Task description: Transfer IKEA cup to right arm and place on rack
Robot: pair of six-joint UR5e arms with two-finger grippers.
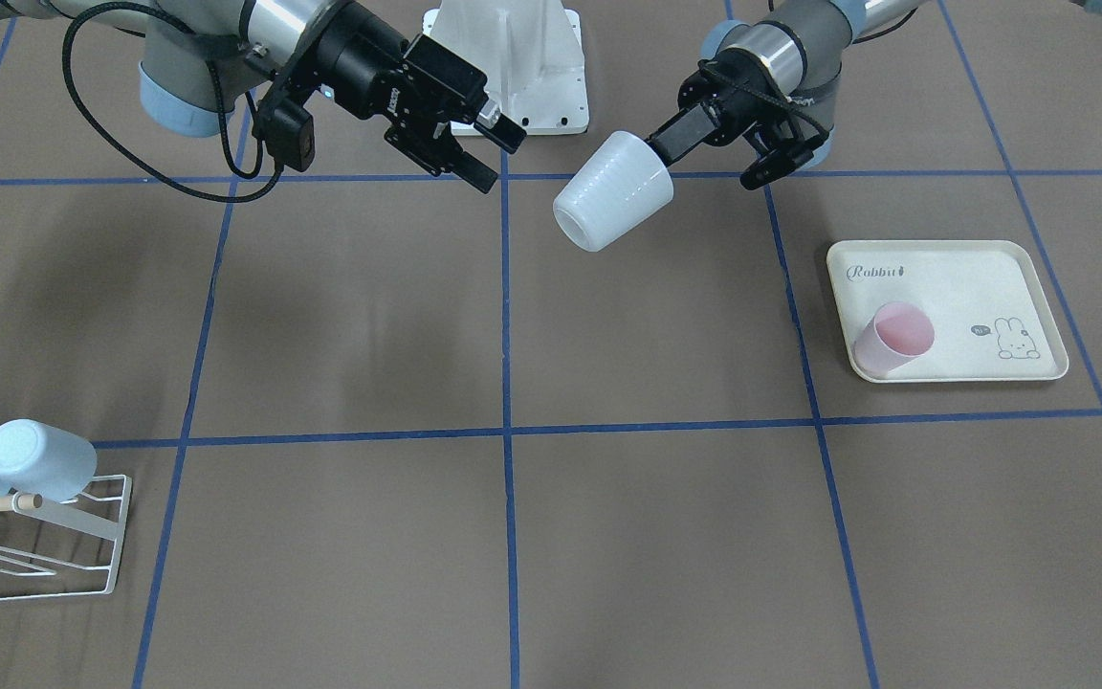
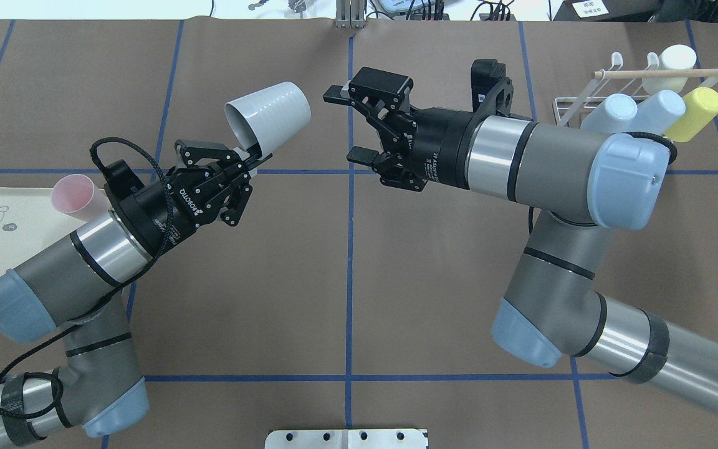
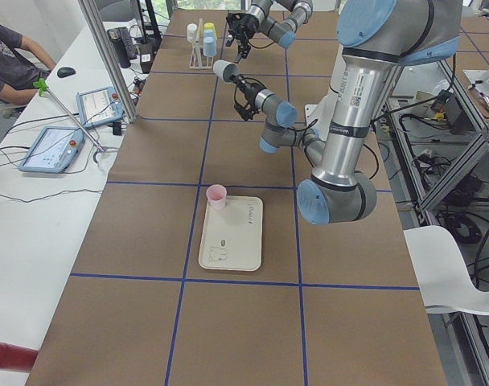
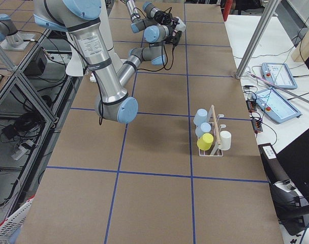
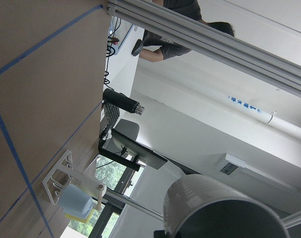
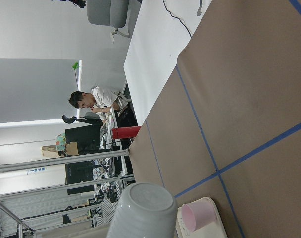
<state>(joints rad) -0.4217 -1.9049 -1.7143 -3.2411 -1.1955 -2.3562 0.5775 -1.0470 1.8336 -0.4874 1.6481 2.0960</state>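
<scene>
My left gripper (image 2: 245, 161) is shut on the rim of a white ribbed cup (image 2: 268, 112) and holds it tilted above the table, base pointing toward the right arm. In the front view the cup (image 1: 613, 191) hangs off the left gripper (image 1: 668, 144). My right gripper (image 2: 348, 125) is open and empty, its jaws facing the cup's base, a small gap away; it also shows in the front view (image 1: 496, 156). The cup fills the bottom of the left wrist view (image 5: 220, 208) and of the right wrist view (image 6: 143, 210). The white wire rack (image 2: 563, 107) stands at the far right.
The rack (image 1: 82, 550) holds a white, a yellow (image 2: 695, 112) and two pale blue cups (image 2: 611, 112) under a wooden dowel. A pink cup (image 1: 893, 337) stands on the cream rabbit tray (image 1: 991, 277) on the left arm's side. Operators sit beyond the table's far edge.
</scene>
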